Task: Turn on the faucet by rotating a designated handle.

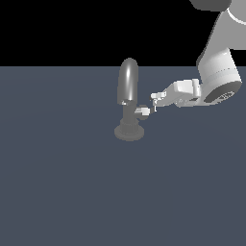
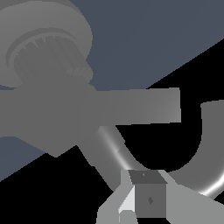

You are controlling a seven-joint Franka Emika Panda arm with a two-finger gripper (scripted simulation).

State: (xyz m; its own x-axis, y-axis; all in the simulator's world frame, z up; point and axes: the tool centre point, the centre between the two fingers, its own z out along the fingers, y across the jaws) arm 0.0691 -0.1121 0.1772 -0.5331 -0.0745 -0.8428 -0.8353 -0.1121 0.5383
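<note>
The glossy grey faucet stands on the floor with its arched spout upright over a round flared base. The handle is a short light-grey stub jutting from the column toward the exterior view's right. My gripper hovers just off the handle's tip, slightly above it, and I cannot tell whether they touch. In the wrist view the handle shows as a flat grey bar, with the faucet's curved spout behind it. The gripper shows with its fingers pressed together, shut on nothing.
The white robot arm reaches in from the exterior view's upper right. The blue-grey floor spreads all around the faucet's base, ending in a black background at the far edge.
</note>
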